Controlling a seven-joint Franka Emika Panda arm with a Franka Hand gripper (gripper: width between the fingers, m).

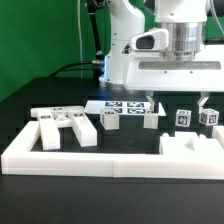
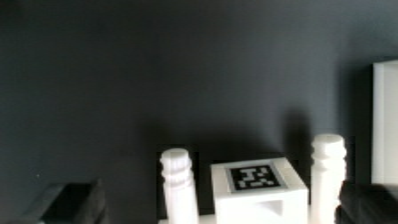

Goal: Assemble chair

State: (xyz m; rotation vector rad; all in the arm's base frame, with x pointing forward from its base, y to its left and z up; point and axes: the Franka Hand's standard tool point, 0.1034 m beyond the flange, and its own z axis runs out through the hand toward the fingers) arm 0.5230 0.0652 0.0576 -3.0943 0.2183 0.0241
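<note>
Loose white chair parts lie on the black table. A cluster of tagged slabs (image 1: 62, 126) sits at the exterior view's left, with a small tagged block (image 1: 110, 120) beside it. Two tagged cubes (image 1: 183, 118) (image 1: 208, 118) and another block (image 1: 150, 119) stand under the arm. My gripper (image 1: 177, 104) hangs just above them, open. In the wrist view a tagged block (image 2: 258, 185) with two white posts (image 2: 173, 183) (image 2: 329, 165) lies between my dark fingers (image 2: 71, 203), and the gripper (image 2: 222, 205) straddles it without closing on it.
A long low white border wall (image 1: 95, 161) runs along the front. A notched white piece (image 1: 190, 145) rests against it at the exterior view's right. The marker board (image 1: 120, 105) lies flat behind the parts. The robot base (image 1: 125, 50) stands at the back.
</note>
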